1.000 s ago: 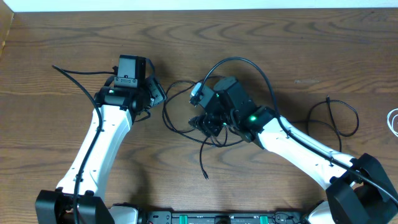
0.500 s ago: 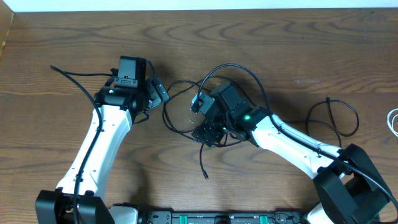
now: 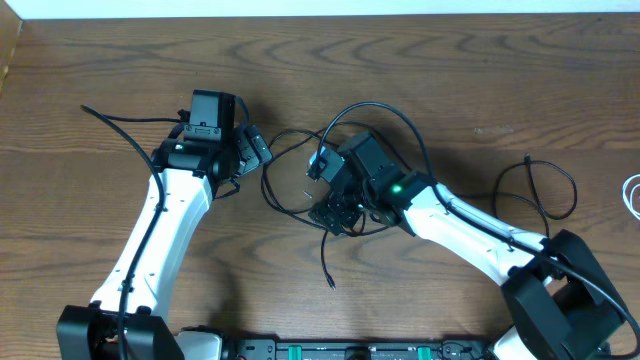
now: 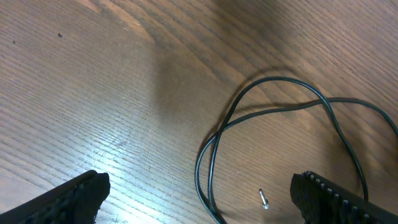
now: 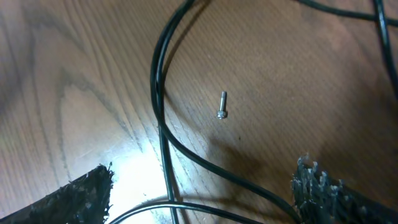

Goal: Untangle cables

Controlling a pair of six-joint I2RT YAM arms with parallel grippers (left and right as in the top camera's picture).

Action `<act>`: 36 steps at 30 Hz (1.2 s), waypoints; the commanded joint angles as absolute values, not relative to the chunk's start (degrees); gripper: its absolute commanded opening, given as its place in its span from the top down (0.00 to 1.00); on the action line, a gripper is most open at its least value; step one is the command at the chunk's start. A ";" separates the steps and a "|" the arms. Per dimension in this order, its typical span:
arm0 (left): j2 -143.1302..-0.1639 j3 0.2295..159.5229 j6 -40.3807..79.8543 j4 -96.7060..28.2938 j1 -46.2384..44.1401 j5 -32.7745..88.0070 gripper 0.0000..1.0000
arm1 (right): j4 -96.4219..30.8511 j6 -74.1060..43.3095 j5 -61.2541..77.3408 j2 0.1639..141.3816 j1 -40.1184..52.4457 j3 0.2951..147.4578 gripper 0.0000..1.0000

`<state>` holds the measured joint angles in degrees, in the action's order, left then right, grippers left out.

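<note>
R pincer (image 3: pixel 335 212) moved lower; black cable (image 5: pixel 156 93) betw fingers.

left end effector (image 4: pixel 202 196) opened, right arm (image 3: pixel 470 225) shifted

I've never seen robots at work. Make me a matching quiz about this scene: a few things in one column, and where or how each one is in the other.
Things:
1. black cable
2. white cable
3. small screw
4. left tool

Descriptions:
A. wide open, holding nothing
B. at the far right edge of the overhead view
C. looped near the middle of the table
D. silver, lying loose beside a loop

Pairs: 1-C, 2-B, 3-D, 4-A
</note>
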<state>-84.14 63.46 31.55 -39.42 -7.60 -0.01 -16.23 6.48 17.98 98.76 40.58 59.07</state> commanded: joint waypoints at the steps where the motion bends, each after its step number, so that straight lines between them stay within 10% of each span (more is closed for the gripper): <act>1: -84.66 64.18 31.59 -39.66 -7.29 -1.10 0.02 | -16.05 6.55 17.50 102.17 40.97 59.18 0.08; 5: -84.66 64.18 31.62 -39.66 -7.29 -1.10 0.02 | -15.16 6.50 17.54 105.16 40.99 59.18 0.18; 7: -84.66 64.18 31.62 -39.66 -7.29 -1.10 0.01 | -14.35 6.48 17.52 105.34 40.97 59.18 0.82; 8: -84.66 64.18 31.59 -39.66 -7.29 -1.10 0.02 | -13.58 6.48 17.69 105.21 40.97 59.20 0.95; 11: -84.66 64.18 31.59 -39.66 -7.29 -1.10 0.01 | -11.42 6.48 18.61 104.22 40.82 59.20 0.99; 19: -84.66 64.18 31.59 -39.64 -7.29 -1.10 0.01 | -8.08 5.61 24.27 94.41 40.58 59.22 0.99; 27: -84.66 64.18 31.59 -39.66 -7.29 -1.10 0.02 | -9.76 14.81 24.16 92.29 41.76 59.22 0.33; 36: -84.66 64.18 31.59 -39.66 -7.29 -1.10 0.02 | -11.86 28.60 23.88 102.96 43.59 59.22 0.24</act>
